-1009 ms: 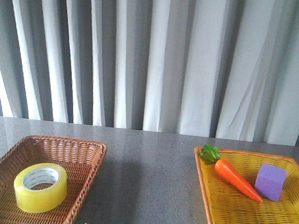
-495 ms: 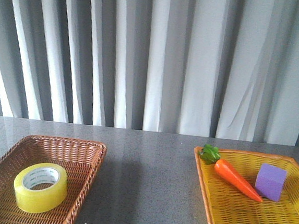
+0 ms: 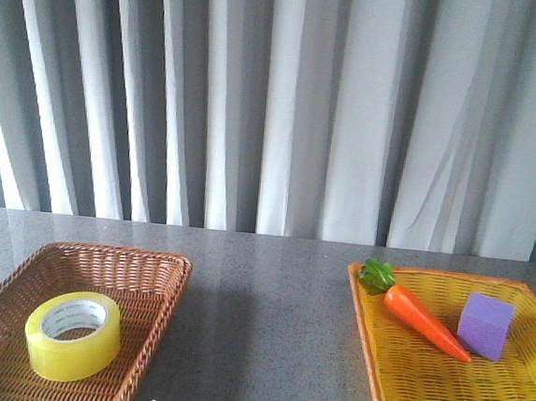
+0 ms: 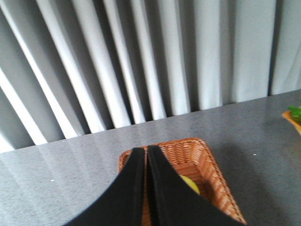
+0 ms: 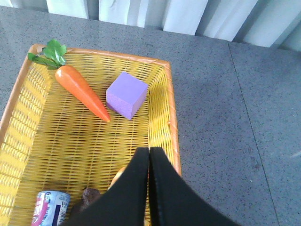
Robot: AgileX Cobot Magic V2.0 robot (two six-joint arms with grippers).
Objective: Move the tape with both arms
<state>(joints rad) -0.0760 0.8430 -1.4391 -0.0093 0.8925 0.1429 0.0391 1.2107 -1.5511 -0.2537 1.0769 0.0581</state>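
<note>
Grey pleated curtains hang behind a speckled grey counter (image 3: pixel 268 304), where the tape (image 3: pixel 72 334) is seen lying flat in a brown wicker basket (image 3: pixel 153 275) at the front left corner, well apart from a yellow basket (image 3: pixel 369 331) holding a carrot (image 3: pixel 424 322) and a purple cube (image 3: pixel 484 325) at the front right corner. The left gripper (image 4: pixel 145 155) is poised above the brown basket and the right gripper (image 5: pixel 149 155) above the yellow one, fingers pressed together on nothing. The roll is judged light, stiff and smooth-sided, best pinched across its wall through the open core.
</note>
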